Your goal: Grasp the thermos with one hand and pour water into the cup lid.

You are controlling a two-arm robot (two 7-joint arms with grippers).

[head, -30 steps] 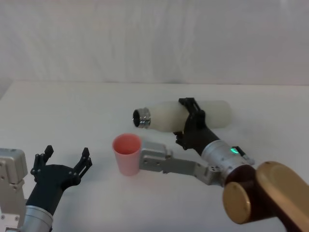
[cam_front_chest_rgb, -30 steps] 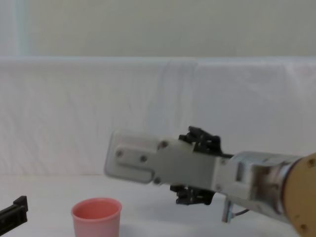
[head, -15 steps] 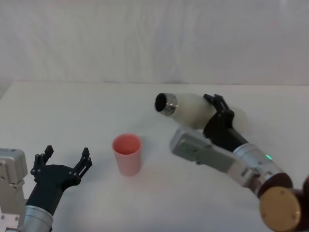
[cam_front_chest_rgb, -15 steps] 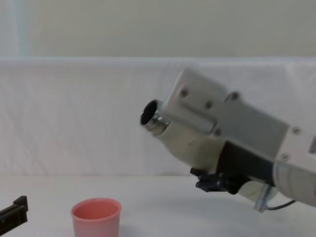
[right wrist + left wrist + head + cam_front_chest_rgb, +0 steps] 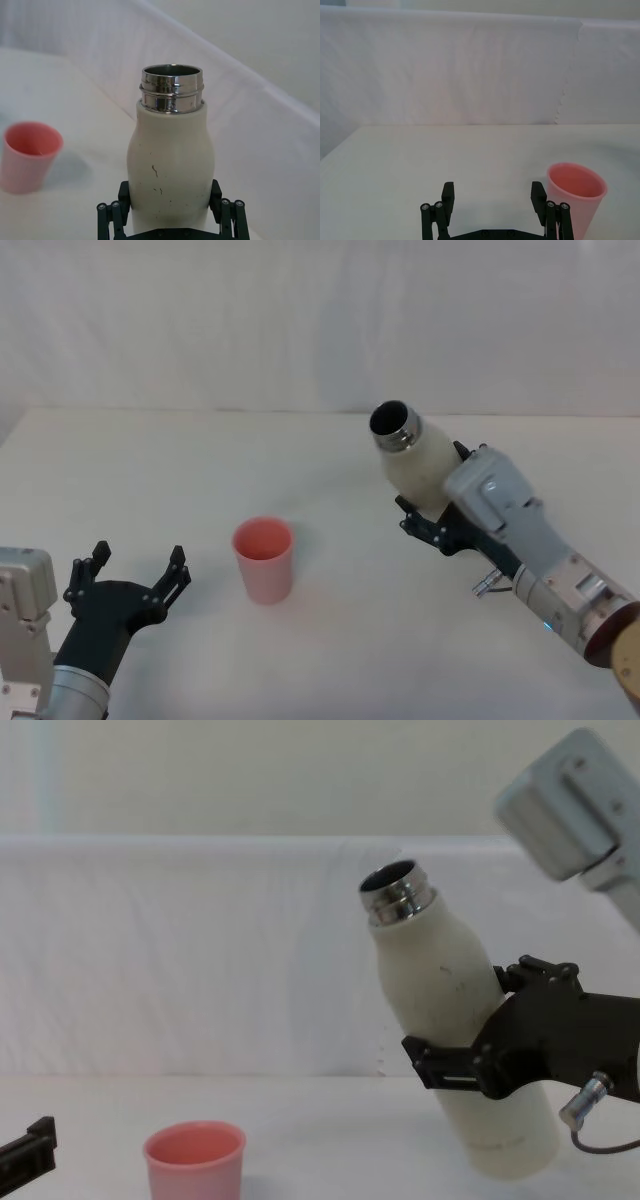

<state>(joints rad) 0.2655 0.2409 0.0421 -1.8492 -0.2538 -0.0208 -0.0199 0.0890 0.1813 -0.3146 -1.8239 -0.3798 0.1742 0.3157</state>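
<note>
We see the right gripper (image 5: 480, 1065) clamped around the lower body of the thermos (image 5: 450, 1020), one black finger on each side of the cream bottle. The thermos is held off the white table (image 5: 200, 470), tilted so that its open steel neck leans toward the robot's left, in the direction of the cup lid (image 5: 264, 558). In the right wrist view the bottle (image 5: 170, 165) rises straight out from between the fingers (image 5: 112, 220), its threaded mouth uncapped and small dark scuffs showing on its front; the pink cup (image 5: 29, 156) stands on the table well off to one side of the neck.

The cup lid stands upright, well apart from the right gripper and between the two arms. The left gripper (image 5: 128, 578) rests low near the table with its fingers spread wide and nothing between them; in its wrist view the cup (image 5: 575, 197) stands just beyond one fingertip (image 5: 538, 196).
</note>
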